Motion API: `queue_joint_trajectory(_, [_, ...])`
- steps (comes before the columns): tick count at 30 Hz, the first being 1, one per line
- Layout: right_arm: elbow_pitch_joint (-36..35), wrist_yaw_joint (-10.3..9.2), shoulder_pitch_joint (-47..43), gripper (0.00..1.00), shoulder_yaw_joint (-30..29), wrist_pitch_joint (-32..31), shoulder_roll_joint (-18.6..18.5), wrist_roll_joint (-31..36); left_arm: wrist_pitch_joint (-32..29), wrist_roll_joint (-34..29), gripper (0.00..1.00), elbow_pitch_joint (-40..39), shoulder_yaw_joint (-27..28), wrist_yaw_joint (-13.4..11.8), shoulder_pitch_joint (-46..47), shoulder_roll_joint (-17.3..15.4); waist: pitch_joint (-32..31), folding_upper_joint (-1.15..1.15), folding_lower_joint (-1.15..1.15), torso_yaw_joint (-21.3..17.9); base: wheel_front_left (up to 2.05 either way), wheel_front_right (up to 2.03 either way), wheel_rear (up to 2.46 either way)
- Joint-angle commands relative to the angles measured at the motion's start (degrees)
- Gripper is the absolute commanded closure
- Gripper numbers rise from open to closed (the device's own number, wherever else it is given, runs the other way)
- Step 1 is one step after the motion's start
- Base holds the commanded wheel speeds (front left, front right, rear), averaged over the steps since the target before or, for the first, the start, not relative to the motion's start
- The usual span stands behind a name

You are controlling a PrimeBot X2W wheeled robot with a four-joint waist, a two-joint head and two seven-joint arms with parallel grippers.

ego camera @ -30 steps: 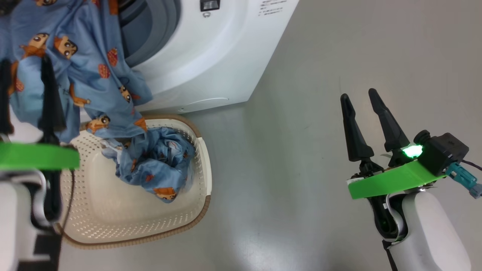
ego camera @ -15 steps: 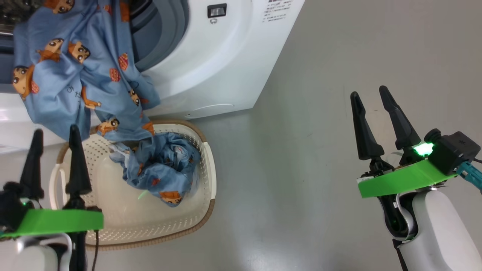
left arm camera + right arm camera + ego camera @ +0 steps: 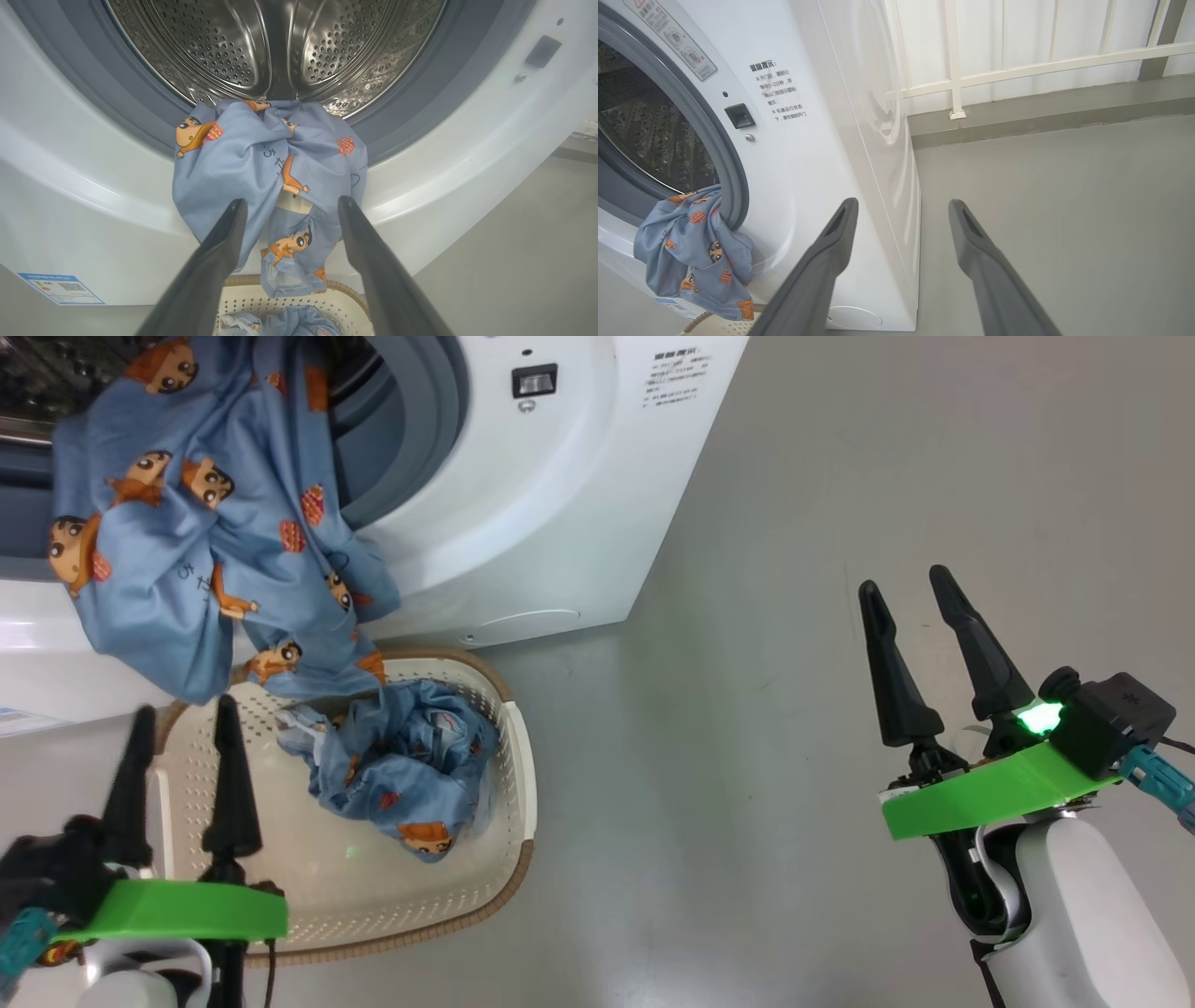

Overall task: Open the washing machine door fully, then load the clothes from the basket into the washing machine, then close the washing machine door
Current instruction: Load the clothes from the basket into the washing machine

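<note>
One light blue garment (image 3: 196, 551) hangs over the gasket lip of the white washing machine (image 3: 560, 485), half in the steel drum (image 3: 275, 42), its lower end dangling over the basket (image 3: 504, 775). A second garment (image 3: 401, 775) lies crumpled in that cream basket. My left gripper (image 3: 182, 719) is open above the basket's left part, clear of the fabric. In the left wrist view my left gripper (image 3: 289, 207) frames the hanging garment (image 3: 261, 163). My right gripper (image 3: 901, 583) is open and holds nothing, over bare floor to the right. The door is out of view.
Grey floor (image 3: 840, 476) stretches right of the machine. A white railing (image 3: 1017, 65) on a low kerb stands behind it. A blue label sticker (image 3: 60, 287) sits low on the machine's front.
My left gripper has stayed open and drawn back from the hanging garment to the basket's left side. The garment stays draped on the drum lip. The head camera shifted slightly.
</note>
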State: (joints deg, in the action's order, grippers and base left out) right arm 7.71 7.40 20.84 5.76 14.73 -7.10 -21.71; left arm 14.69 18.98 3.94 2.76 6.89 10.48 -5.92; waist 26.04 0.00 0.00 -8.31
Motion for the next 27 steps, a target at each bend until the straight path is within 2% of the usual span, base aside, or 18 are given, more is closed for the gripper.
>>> queue_joint_trajectory(1, [-1.1, 0.09, -1.7, 0.00, 1.5, 0.3, -0.1, 0.4, 0.1, 0.7, 0.00, 0.8, 0.8, 0.3, -0.3, -1.6, 0.0, 0.00, 0.00, -0.1, 0.00, 0.00, 0.00])
queue_joint_trajectory(7, [-1.2, 0.09, -1.6, 0.00, 1.7, 0.3, 0.1, 0.3, -1.8, 2.5, 0.00, 8.0, -2.0, 0.5, 4.2, -4.3, 0.7, 0.00, 0.00, -0.5, 0.00, 0.00, 0.00])
queue_joint_trajectory(15, [-1.4, 0.09, -0.6, 0.00, 2.1, 0.3, 0.6, 0.2, -1.5, 5.6, 0.00, 23.7, -4.1, 0.6, 15.1, -8.4, 2.0, 0.00, 0.00, -2.1, 0.00, 0.00, 0.00])
queue_joint_trajectory(21, [-1.6, 0.09, -0.5, 0.00, 1.7, 0.3, 1.1, 0.1, -0.8, 8.6, 0.00, 31.1, -10.4, 0.6, 21.2, -12.1, 3.1, 0.00, 0.00, -3.5, 0.00, 0.00, 0.00])
queue_joint_trajectory(27, [-1.8, 0.09, -0.2, 0.00, 1.5, 0.3, 1.4, 0.1, -0.1, 12.4, 0.00, 34.5, -17.1, 0.6, 25.7, -14.5, 4.0, 0.00, 0.00, -4.4, 0.00, 0.00, 0.00])
